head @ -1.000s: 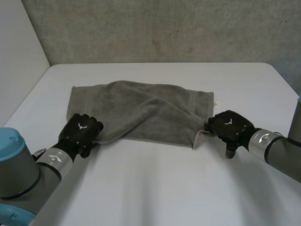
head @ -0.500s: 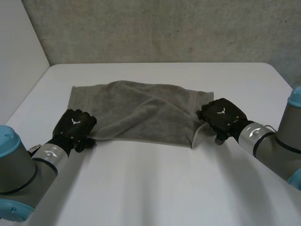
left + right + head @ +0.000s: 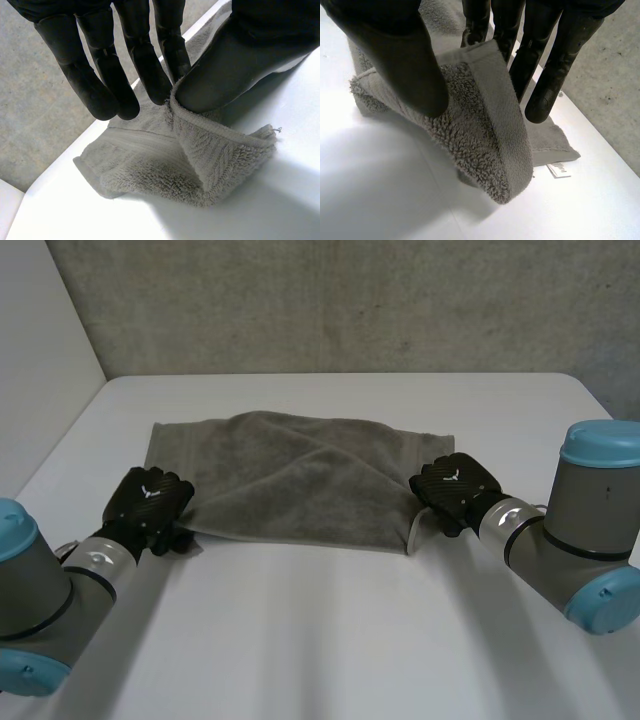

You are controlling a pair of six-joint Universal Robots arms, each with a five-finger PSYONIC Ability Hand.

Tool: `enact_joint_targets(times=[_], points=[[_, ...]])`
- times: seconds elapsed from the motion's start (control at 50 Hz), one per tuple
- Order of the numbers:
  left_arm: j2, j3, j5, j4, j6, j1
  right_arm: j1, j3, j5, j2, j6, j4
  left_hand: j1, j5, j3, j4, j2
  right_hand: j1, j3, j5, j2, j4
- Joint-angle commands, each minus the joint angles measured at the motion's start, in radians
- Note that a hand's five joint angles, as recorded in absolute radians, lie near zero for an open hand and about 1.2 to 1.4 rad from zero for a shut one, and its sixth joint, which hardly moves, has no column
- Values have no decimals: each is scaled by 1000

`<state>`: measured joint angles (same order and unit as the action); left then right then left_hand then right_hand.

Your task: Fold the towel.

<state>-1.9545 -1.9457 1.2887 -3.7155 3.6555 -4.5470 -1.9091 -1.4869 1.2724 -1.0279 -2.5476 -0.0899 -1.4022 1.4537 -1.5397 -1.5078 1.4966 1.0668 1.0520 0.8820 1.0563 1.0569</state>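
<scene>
Towel (image 3: 300, 480): grey, spread out but wrinkled on the white table (image 3: 330, 640), between the two hands, with a loose fold across its middle.
Left hand (image 3: 148, 502): it pinches the near corner of the towel on its side. The thumb (image 3: 235, 65) presses the cloth against the straight fingers (image 3: 150, 65), and the corner bunches just under the fingertips.
Right hand (image 3: 452, 485): it is closing on the near corner on the other side in the same way. The hemmed edge stands up between thumb and fingers, and a small white tag (image 3: 557, 169) lies by the far corner, just beyond the fingertips.
Step, as I judge: the left near corner is taken, the right hand is still closing on its corner, and the fold itself is not yet made. The far edge lies flat, well beyond both hands.
Risk one: each pinch looks shallow, only at the hem, so a corner can slip out when the hands lift, and the towel then drops crooked.
Risk two: if one hand goes higher or faster than the other, the near edge lands slanted on the far edge.
Risk three: the wrinkle in the middle can be trapped inside the fold and make a lump.
</scene>
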Motion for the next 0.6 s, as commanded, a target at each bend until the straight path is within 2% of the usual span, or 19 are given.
enact_joint_targets(times=[0.02, 0.16, 0.26, 0.3, 0.34, 0.38, 0.4, 0.44, 0.6], points=[[-12, 8, 1, -1, 0, -9, 12, 2, -1, -4, 0, 12, 6, -232, 143, 112, -100, 306, 320, 316, 316, 316], [-58, 11, 6, -90, 6, -17, 18, -33, -10, -40, -23, 2, 6, -232, 143, 112, -100, 329, 344, 340, 340, 339], [-86, 13, 12, -145, 9, -17, 42, -64, -19, -106, -105, -4, 6, -232, 143, 112, -100, 329, 344, 340, 340, 339], [-92, 13, 12, -156, 9, -17, 90, -70, -28, -123, -196, -7, 6, -232, 143, 112, -100, 329, 344, 340, 340, 339], [-99, 14, 12, -162, 9, -17, 108, -70, -33, -126, -245, -13, 64, -290, 202, 170, -159, 329, 344, 340, 340, 339], [-113, 18, 15, -162, 9, -17, 120, -69, -42, -127, -289, -19, 344, -570, 482, 450, -439, 329, 344, 340, 340, 339], [-113, 18, 15, -162, 9, -17, 128, -69, -50, -130, -324, -25, 346, -572, 484, 452, -441, 329, 344, 340, 340, 339], [-121, 18, 17, -161, 9, -17, 136, -66, -53, -132, -351, -31, 525, -751, 662, 630, -619, 329, 344, 340, 340, 339], [-121, 18, 18, -159, 9, -17, 191, -92, -42, -141, -428, -103, 684, -910, 821, 789, -778, 329, 344, 340, 340, 339]])
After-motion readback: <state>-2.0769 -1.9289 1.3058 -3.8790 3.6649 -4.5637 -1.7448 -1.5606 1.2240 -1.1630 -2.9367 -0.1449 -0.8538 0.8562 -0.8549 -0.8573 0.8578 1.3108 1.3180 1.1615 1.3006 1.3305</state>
